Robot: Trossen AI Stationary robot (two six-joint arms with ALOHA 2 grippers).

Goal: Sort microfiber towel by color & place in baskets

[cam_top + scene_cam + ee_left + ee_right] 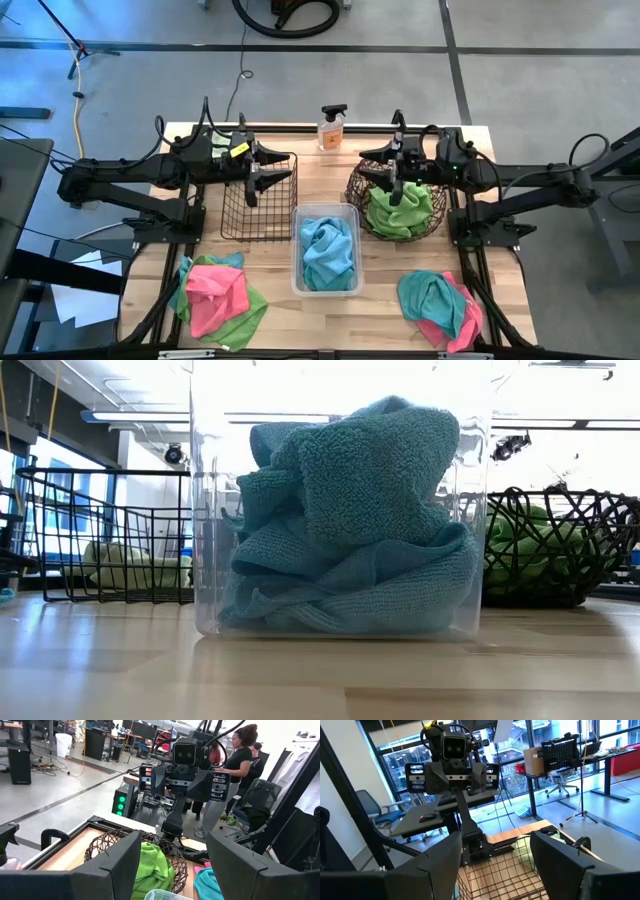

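A teal towel [327, 250] fills the clear tub [349, 213] at the table's middle, and a lime green towel [402, 207] lies in the round woven basket [357, 190]. The black wire basket [231, 224] looks empty from above. Near the front edge lie two loose piles: pink, green and teal towels [215, 297] on the left, teal and pink ones [440, 305] on the right. My left gripper [265, 172] hangs level and open over the wire basket's far edge. My right gripper [382, 178] hangs level and open over the woven basket. Neither holds anything.
A clear spray bottle [332, 128] stands at the table's far edge between the arms. Each wrist view shows the other arm straight ahead [185, 770] [451, 767]. People [235, 765] stand beyond the table's right side. Bare wood lies between the two piles.
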